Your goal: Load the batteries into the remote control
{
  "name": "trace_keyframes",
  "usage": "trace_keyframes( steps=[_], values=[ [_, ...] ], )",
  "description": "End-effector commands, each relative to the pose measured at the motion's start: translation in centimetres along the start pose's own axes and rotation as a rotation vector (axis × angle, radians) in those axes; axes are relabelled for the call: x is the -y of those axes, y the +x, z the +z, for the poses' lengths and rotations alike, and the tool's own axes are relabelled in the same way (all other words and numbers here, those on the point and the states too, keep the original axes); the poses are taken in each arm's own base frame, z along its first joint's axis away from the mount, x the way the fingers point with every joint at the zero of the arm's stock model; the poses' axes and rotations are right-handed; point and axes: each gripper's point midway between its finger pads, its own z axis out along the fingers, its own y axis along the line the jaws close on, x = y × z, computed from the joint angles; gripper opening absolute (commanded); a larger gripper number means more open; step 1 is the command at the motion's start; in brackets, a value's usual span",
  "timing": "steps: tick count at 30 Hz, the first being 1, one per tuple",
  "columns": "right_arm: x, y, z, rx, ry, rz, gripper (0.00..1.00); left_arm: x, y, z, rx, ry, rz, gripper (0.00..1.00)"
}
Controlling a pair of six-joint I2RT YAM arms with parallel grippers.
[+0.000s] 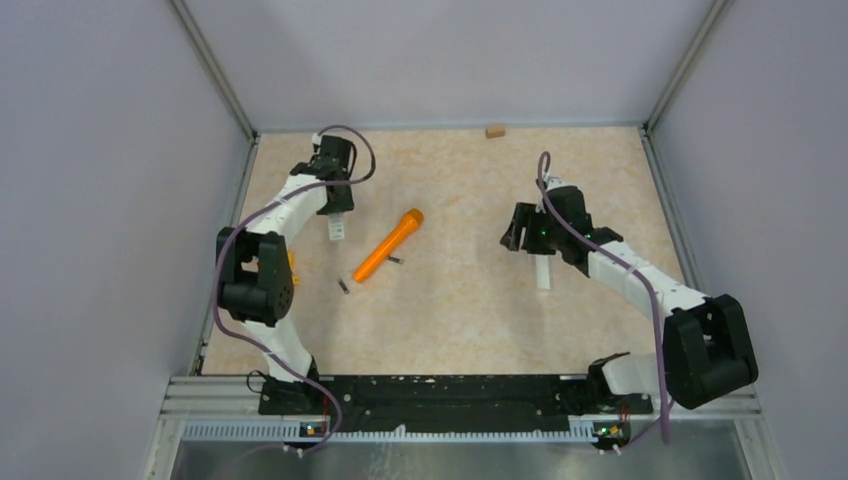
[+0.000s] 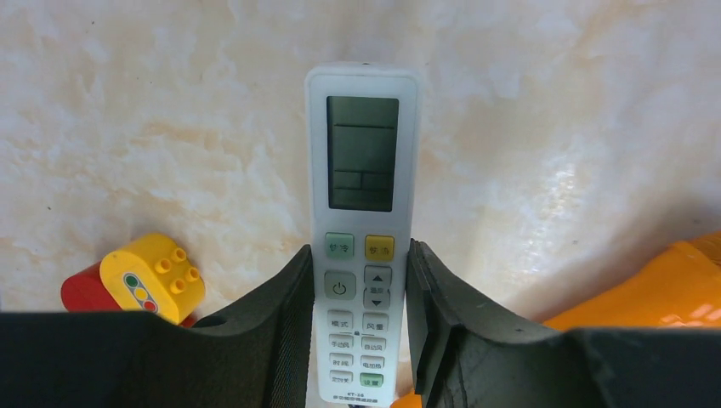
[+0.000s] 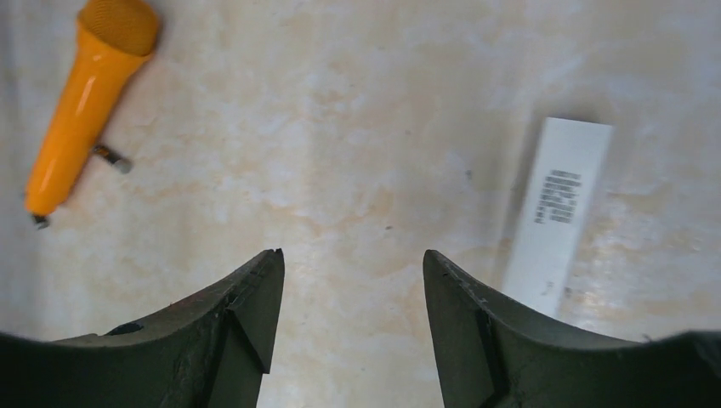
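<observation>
1. Table [image 1: 460, 320]: pale marbled top with grey walls around it. Both arms are bolted at the near edge.
2. Left arm reaches to the far-left corner. The left gripper [image 2: 359, 251] is clamped on the remote control [image 2: 363, 170]. Its fingers [image 2: 293, 314] press both long sides at the button end. Screen end sticks out free, buttons facing the wrist cam.
3. Right arm is bent in over the right half. The right gripper [image 3: 351, 280] is part open w/ nothing between the fingers. It hangs over bare tabletop and touches nothing I can see.
4. Orange tube [image 1: 390, 245]: lies diagonal around mid-table, left of centre. Fat end is far-right, thin end near-left.
5. The remote is off to the tube's left, far side, in the left gripper's grasp.
6. White cover strip [image 3: 557, 217]: flat on the table, printed label up, right of the right gripper in the wrist view. Not touched.
7. Toy blocks [image 2: 153, 276]: a yellow one against a red one, on the table left of the remote.
8. Small tan block [image 1: 494, 131]: at the far wall.
9. Batteries [image 1: 396, 260]: two seen, tiny and dark w/ pale ends, both loose on the table. One is right beside the tube's mid-length. The other battery [image 1: 343, 287] is just off the tube's thin end.
</observation>
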Motion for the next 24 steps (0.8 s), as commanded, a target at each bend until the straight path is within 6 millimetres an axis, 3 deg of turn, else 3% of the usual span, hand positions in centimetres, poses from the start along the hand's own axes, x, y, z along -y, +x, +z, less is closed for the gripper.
trace_keyframes(
  steps=[1, 4, 6, 8, 11, 13, 19, 24],
  values=[
    [-7.4, -1.6, -2.3, 0.011, -0.372, 0.030, 0.60, 0.6, -3.6, -4.7, 0.092, 0.099, -0.025, 0.00],
    [-11.2, -0.6, -3.7, -0.034, -0.524, 0.073, 0.59, 3.7, -4.5, -8.7, 0.129, 0.330, -0.063, 0.00],
    [-15.1, 0.0, -5.4, -0.026, -0.668, 0.070, 0.60, 6.5, -4.6, -12.2, 0.146, 0.548, -0.092, 0.00],
    [-18.8, 0.0, -7.5, 0.025, -0.791, 0.054, 0.62, 9.1, -4.2, -15.9, 0.154, 0.782, -0.114, 0.00],
    [-22.7, -0.5, -10.3, 0.108, -0.877, 0.065, 0.65, 12.0, -3.1, -21.8, 0.145, 1.110, -0.147, 0.00],
    [-24.3, -1.3, -11.5, 0.171, -0.902, 0.109, 0.67, 12.9, -2.3, -25.2, 0.139, 1.276, -0.162, 0.00],
    [-27.6, -3.3, -14.6, 0.252, -1.031, 0.193, 0.70, 13.3, -1.4, -31.3, 0.129, 1.539, -0.194, 0.00],
    [-28.7, -4.1, -14.7, 0.261, -1.032, 0.174, 0.71, 13.6, -0.9, -33.8, 0.105, 1.622, -0.207, 0.00]
  ],
)
